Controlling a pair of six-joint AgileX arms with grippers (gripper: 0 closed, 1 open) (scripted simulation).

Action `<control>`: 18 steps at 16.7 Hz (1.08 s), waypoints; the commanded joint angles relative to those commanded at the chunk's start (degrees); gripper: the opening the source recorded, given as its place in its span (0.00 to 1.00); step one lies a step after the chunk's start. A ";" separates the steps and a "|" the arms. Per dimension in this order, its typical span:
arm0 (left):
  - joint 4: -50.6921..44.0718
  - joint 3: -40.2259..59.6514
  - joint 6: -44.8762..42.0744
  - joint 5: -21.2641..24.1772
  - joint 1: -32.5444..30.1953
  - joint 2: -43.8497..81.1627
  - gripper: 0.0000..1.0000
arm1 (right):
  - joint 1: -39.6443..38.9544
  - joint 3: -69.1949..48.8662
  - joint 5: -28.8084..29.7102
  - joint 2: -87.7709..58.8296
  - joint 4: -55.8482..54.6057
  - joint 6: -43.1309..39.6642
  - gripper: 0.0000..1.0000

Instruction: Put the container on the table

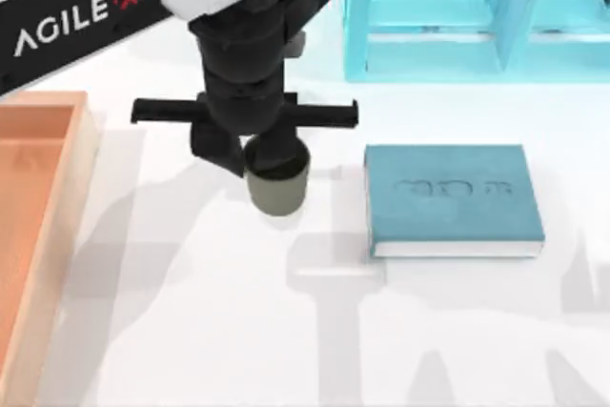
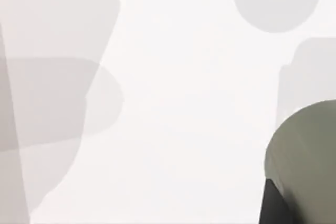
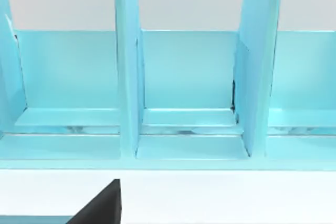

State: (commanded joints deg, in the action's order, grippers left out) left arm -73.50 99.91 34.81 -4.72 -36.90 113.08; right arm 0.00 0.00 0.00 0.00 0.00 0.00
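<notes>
Our left hand (image 1: pixel 255 161) pinches the container (image 1: pixel 278 188) just left of the teal book (image 1: pixel 450 199). We judge lowering onto the surface (image 1: pixel 286 331), then release, comes next.

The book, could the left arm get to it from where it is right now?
Probably yes. The left pincer hangs over the cup, and the book lies flat just to its right with bare table between. But the cup looks held, so it would need setting down first.
</notes>
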 joint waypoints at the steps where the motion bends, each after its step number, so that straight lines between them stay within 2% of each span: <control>1: 0.11 -1.37 -0.42 0.47 0.52 -1.11 0.00 | 0.00 0.00 0.00 0.00 0.00 0.00 1.00; 8: 0.88 -2.78 -0.72 0.59 0.54 -1.33 0.00 | 0.00 0.00 0.00 0.00 0.00 0.00 1.00; 15: 11.80 -11.18 -0.32 0.71 0.32 0.96 0.00 | 0.00 0.00 0.00 0.00 0.00 0.00 1.00; 18: 13.58 -12.50 -0.18 0.77 0.32 1.34 0.00 | 0.00 0.00 0.00 0.00 0.00 0.00 1.00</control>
State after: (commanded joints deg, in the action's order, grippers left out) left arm -59.91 87.41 34.62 -3.95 -36.58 114.42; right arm 0.00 0.00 0.00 0.00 0.00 0.00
